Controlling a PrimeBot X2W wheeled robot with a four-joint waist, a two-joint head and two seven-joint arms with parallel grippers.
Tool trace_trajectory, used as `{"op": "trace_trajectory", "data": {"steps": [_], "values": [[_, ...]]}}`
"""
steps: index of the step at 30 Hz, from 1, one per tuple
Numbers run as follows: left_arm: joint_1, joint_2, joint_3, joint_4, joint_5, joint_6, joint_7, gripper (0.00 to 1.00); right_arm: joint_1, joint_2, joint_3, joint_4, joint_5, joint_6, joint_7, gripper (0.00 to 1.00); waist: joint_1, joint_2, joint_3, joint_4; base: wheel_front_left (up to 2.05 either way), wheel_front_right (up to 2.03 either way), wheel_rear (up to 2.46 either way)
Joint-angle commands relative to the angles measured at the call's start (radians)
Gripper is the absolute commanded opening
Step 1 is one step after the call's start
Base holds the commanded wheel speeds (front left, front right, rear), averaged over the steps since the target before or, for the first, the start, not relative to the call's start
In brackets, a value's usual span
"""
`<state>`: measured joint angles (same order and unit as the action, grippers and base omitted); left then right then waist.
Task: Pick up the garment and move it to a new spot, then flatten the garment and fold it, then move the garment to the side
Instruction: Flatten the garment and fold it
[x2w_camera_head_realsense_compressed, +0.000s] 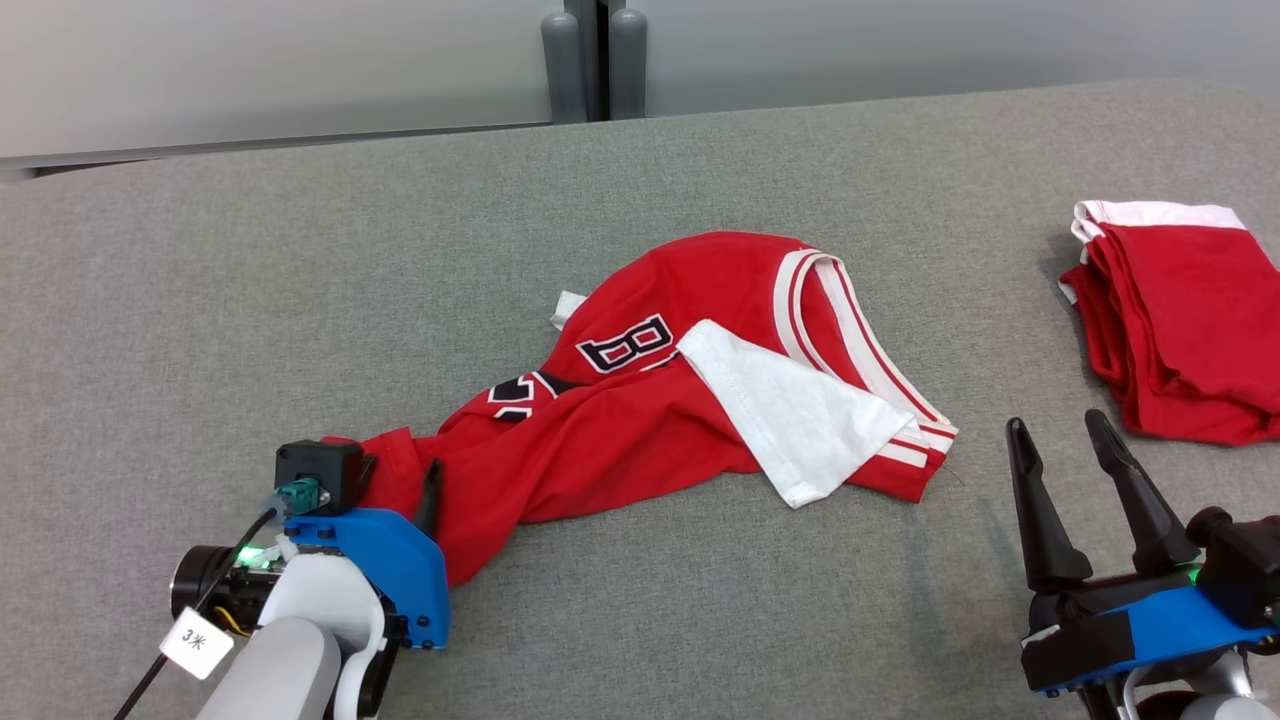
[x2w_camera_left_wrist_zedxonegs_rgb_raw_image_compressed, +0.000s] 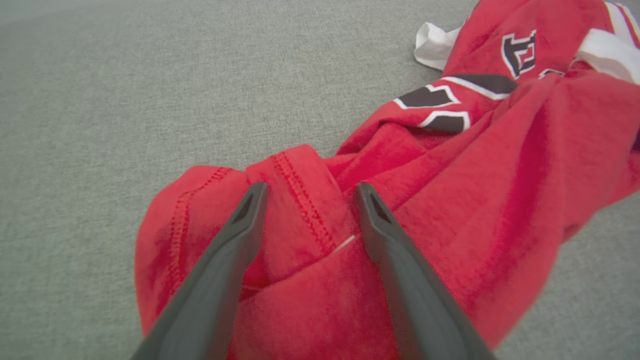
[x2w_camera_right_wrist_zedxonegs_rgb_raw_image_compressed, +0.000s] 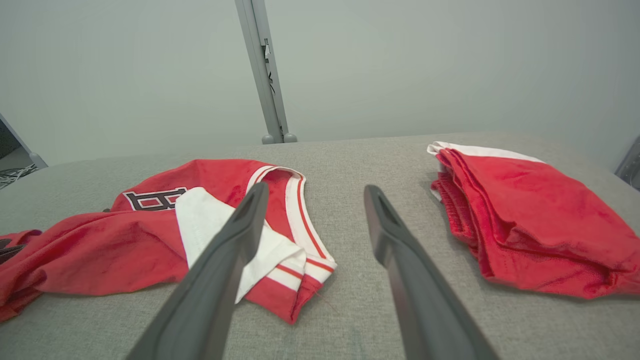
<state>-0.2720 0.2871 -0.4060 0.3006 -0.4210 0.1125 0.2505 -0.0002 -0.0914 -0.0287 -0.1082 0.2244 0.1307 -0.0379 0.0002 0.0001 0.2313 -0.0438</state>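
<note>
Red jersey (x2w_camera_head_realsense_compressed: 640, 400) (x2w_camera_left_wrist_zedxonegs_rgb_raw_image_compressed: 500, 175) (x2w_camera_right_wrist_zedxonegs_rgb_raw_image_compressed: 100, 250) lies crumpled, not flattened, on the grey fabric-covered table (x2w_camera_head_realsense_compressed: 300, 280), roughly mid-table and running from near left to centre-right. Black, white-edged print (x2w_camera_head_realsense_compressed: 625, 345) faces up and is partly lost in folds. A white flap (x2w_camera_head_realsense_compressed: 790, 410) is turned over on top of the red cloth near its right end. White-and-red striped trim (x2w_camera_head_realsense_compressed: 850, 330) loops along the far right edge. Left gripper (x2w_camera_head_realsense_compressed: 400, 470) (x2w_camera_left_wrist_zedxonegs_rgb_raw_image_compressed: 311, 200) sits at the jersey's near-left end. The fingers stand moderately apart, and the left wrist view shows them straddling a raised fold of stitched hem (x2w_camera_left_wrist_zedxonegs_rgb_raw_image_compressed: 300, 210). The fold is between them but not pinched; contact with the cloth below the tips cannot be told. In the head view one finger is hidden behind the wrist camera block (x2w_camera_head_realsense_compressed: 320, 475). Right gripper (x2w_camera_head_realsense_compressed: 1057, 440) (x2w_camera_right_wrist_zedxonegs_rgb_raw_image_compressed: 316, 200) is at the near right, fingers spread wide and holding nothing, above bare table. It sits between the jersey's right corner and a second red garment (x2w_camera_head_realsense_compressed: 1180, 330) (x2w_camera_right_wrist_zedxonegs_rgb_raw_image_compressed: 530, 220). That garment is folded with a white band on its far edge, lies at the table's right side, and is well apart from the jersey. A white label (x2w_camera_head_realsense_compressed: 195, 643) hangs from the cable on the left arm. Two grey posts (x2w_camera_head_realsense_compressed: 585, 60) (x2w_camera_right_wrist_zedxonegs_rgb_raw_image_compressed: 262, 75) stand behind the far table edge against a pale wall.
</note>
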Motion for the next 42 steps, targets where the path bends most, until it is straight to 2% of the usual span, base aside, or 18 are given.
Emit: {"op": "trace_trajectory", "data": {"steps": [1, 7, 15, 18, 25, 29, 32, 35, 36, 37, 38, 42], "values": [[-0.021, 0.005, 0.005, 0.002, 0.007, 0.013, -0.004, 0.0, -0.013, 0.002, -0.002, 0.003, 0.007, 0.0, -0.007, 1.0, -0.0002, -0.0001, 0.002, -0.001, 0.0, 0.0, 0.0], [-0.038, 0.013, 0.018, 0.01, 0.012, 0.031, -0.025, 0.0, -0.022, 0.006, -0.003, 0.005, 0.008, 0.0, -0.01, 1.0, -0.0002, -0.0001, 0.008, 0.002, 0.0, 0.0, 0.0], [-0.127, 0.029, 0.048, -0.057, 0.042, 0.036, -0.157, 0.0, -0.028, 0.01, 0.001, 0.016, 0.021, 0.0, -0.014, 1.0, -0.0002, -0.0001, -0.003, 0.0, 0.0, 0.0, 0.0], [-0.137, 0.048, 0.078, -0.099, 0.037, 0.056, -0.174, 0.0, -0.027, 0.012, 0.003, 0.02, 0.023, 0.0, -0.011, 1.0, -0.0002, -0.0001, -0.01, -0.003, 0.0, 0.0, 0.0], [-0.034, 0.09, 0.172, -0.213, -0.025, 0.104, -0.169, 0.0, -0.009, 0.015, -0.007, 0.019, 0.033, 0.0, -0.012, 1.0, -0.0002, -0.0001, -0.014, -0.004, 0.0, 0.0, 0.0], [0.034, 0.105, 0.229, -0.2, -0.065, 0.129, -0.17, 0.0, -0.01, 0.019, -0.009, 0.016, 0.037, 0.0, -0.013, 1.0, -0.0002, -0.0001, -0.006, 0.005, 0.0, 0.0, 0.0], [0.043, 0.103, 0.251, -0.138, -0.101, 0.099, -0.195, 0.0, -0.022, 0.018, -0.007, 0.016, 0.038, 0.0, -0.01, 1.0, -0.0002, -0.0001, 0.006, 0.01, 0.0, 0.0, 0.0], [0.023, 0.083, 0.244, -0.049, -0.13, 0.05, -0.233, 0.0, -0.035, 0.014, -0.003, 0.017, 0.038, 0.0, -0.008, 1.0, -0.0002, -0.0001, 0.014, 0.012, 0.0, 0.0, 0.0], [0.013, 0.072, 0.241, -0.025, -0.139, 0.035, -0.252, 0.33, -0.037, 0.012, -0.001, 0.017, 0.039, 0.0, -0.008, 1.0, -0.0002, -0.0001, 0.015, 0.011, 0.0, 0.0, 0.0], [0.007, 0.062, 0.24, -0.002, -0.145, 0.024, -0.268, 0.78, -0.037, 0.01, 0.0, 0.018, 0.04, 0.0, -0.011, 1.0, -0.0002, -0.0001, 0.016, 0.011, 0.0, 0.0, 0.0], [0.002, 0.058, 0.237, 0.02, -0.144, 0.016, -0.287, 1.0, -0.037, 0.008, -0.001, 0.018, 0.041, 0.0, -0.014, 1.0, -0.0002, -0.0001, 0.015, 0.011, 0.0, 0.0, 0.0], [-0.014, 0.039, 0.236, 0.071, -0.12, 0.016, -0.383, 1.0, -0.037, 0.004, 0.002, 0.01, 0.035, 0.0, -0.025, 1.0, -0.0002, -0.0001, 0.008, 0.009, 0.0, 0.0, 0.0]]}}
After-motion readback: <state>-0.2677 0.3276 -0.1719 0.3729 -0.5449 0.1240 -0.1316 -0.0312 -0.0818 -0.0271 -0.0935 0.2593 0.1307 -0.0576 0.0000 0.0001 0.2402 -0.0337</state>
